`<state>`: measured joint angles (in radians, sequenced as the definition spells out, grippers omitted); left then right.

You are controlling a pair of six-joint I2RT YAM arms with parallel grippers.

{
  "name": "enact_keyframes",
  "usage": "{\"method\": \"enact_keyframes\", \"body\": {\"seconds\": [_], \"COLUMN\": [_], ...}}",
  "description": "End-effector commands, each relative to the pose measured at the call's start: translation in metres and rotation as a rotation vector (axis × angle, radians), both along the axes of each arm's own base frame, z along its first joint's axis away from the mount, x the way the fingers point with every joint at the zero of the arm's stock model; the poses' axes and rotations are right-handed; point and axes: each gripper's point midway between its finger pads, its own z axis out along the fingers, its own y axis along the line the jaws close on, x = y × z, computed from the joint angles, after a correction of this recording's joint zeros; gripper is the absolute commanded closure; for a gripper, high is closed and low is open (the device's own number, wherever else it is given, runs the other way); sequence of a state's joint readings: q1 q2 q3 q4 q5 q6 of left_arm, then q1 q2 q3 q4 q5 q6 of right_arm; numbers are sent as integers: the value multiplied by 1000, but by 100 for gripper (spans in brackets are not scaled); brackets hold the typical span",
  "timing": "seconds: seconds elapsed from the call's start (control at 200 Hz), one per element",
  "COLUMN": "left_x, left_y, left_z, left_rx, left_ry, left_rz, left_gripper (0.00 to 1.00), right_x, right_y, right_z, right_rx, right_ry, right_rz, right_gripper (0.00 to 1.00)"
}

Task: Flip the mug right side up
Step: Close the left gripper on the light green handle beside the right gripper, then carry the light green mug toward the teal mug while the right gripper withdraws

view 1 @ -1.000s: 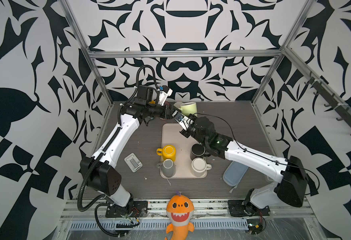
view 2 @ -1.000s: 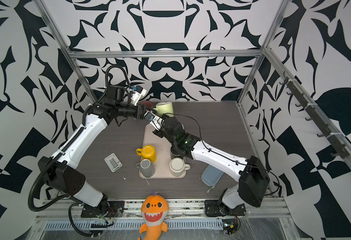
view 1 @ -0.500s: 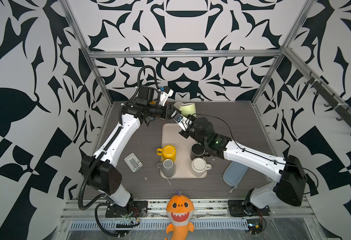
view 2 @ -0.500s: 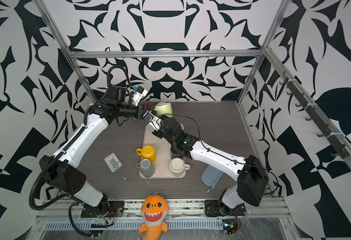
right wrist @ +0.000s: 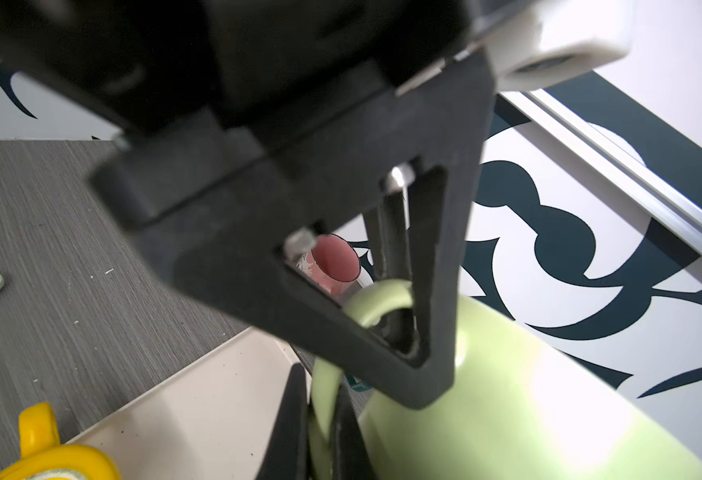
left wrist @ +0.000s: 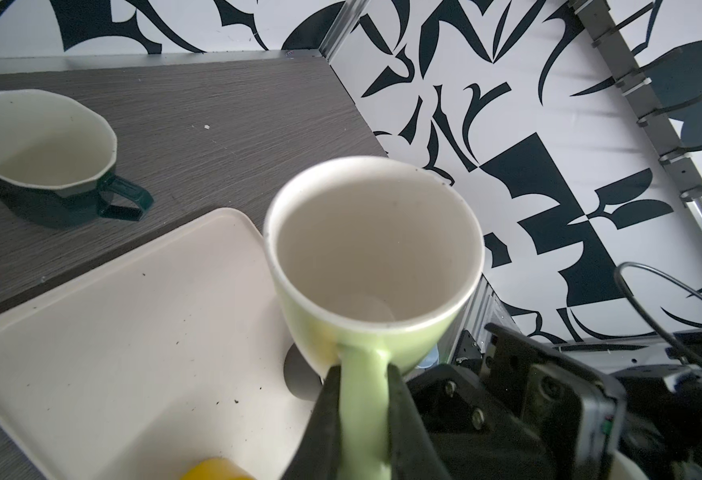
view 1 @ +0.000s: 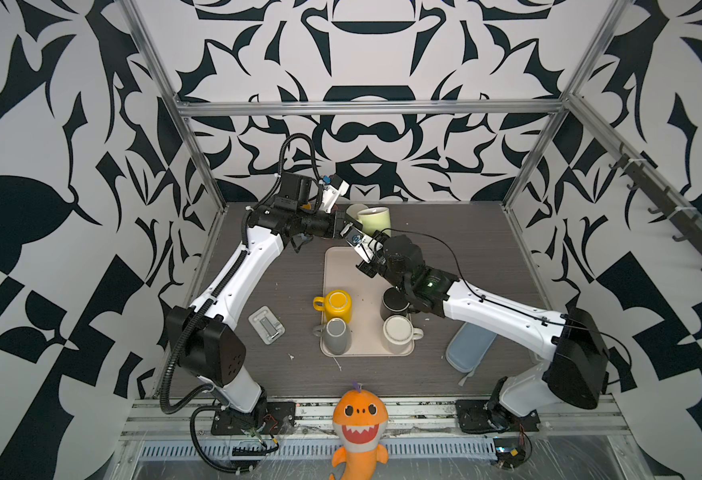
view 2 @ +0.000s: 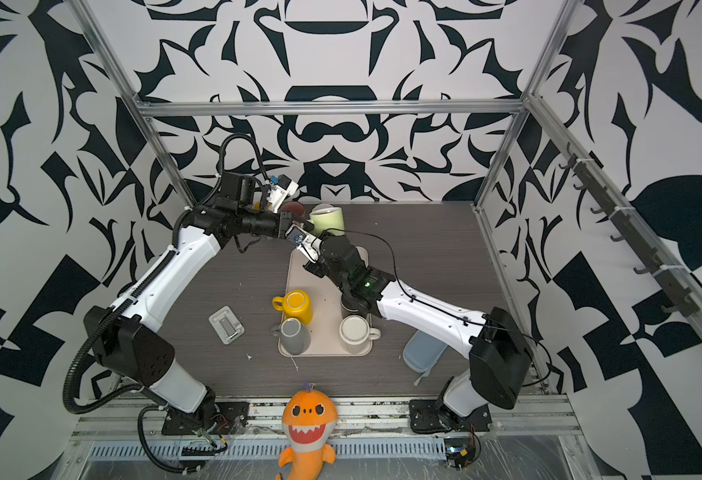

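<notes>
One pale green glazed ceramic mug (left wrist: 376,266), tapered body, off-white inside, mouth up, held off the table at the far end of the beige tray (view 1: 366,270). Both grippers are on its loop handle (right wrist: 376,301). Left gripper (left wrist: 364,419): black fingers (left wrist: 326,419) pinched tight on either side of the handle strap, mug straight ahead of the fingertips. Right gripper (right wrist: 320,419): jaws nearly together, clamped on the lower part of the same handle; the left gripper's black triangular finger sits just above it, crossing the handle loop. In both top views the two grippers meet at the mug (view 1: 373,219) (view 2: 327,219), tips touching or almost.

Mug count: seven seen. Four on the tray below the right gripper, all bottom up: one glossy yellow mug (view 1: 337,305), one matte grey mug (view 1: 336,334), one cream mug (view 1: 398,332), one black mug (view 1: 393,301) half hidden under the right arm. One dark green faceted mug (left wrist: 45,153) with pale inside and angular handle, upright on the table just beyond the left gripper. One pink-red cup (right wrist: 334,259), seen only in part, shape unclear.

One tray: smooth plastic, rounded corners, speckled with crumbs. Table (view 1: 465,232): dark grey woodgrain. One small flat grey rectangular plate (view 1: 267,325) on the table under the left arm. One light blue soft pouch (view 1: 468,347) beneath the right arm. One orange plush shark (view 1: 359,428) at the front rail.
</notes>
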<state>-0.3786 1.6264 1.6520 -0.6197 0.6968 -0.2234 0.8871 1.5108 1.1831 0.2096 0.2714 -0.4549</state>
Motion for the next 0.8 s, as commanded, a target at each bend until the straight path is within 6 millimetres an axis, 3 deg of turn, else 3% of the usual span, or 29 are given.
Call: {"method": "enact_keyframes", "body": {"seconds": [0.0, 0.1, 0.325, 0.575, 0.685, 0.795], "left_x": [14, 19, 25, 44, 56, 66], "left_y": [9, 10, 12, 13, 6, -14], "left_z": [-15, -11, -2, 12, 16, 13], "left_rx": [57, 44, 2, -39, -40, -15], "left_ry": [25, 4, -30, -108, -168, -259], "left_rz": [81, 115, 166, 236, 272, 272], "left_gripper": [100, 100, 100, 100, 100, 100], "right_x": [-5, -6, -11, -16, -17, -10], "right_y": [-10, -16, -33, -69, -90, -110], "right_z": [91, 91, 85, 78, 77, 69], "right_rx": [214, 218, 233, 274, 310, 314], "right_ry": [-191, -187, -173, -143, -120, -27], "right_rz": [-32, -52, -96, -219, -302, -423], "right_gripper": [100, 100, 70, 58, 54, 49]}}
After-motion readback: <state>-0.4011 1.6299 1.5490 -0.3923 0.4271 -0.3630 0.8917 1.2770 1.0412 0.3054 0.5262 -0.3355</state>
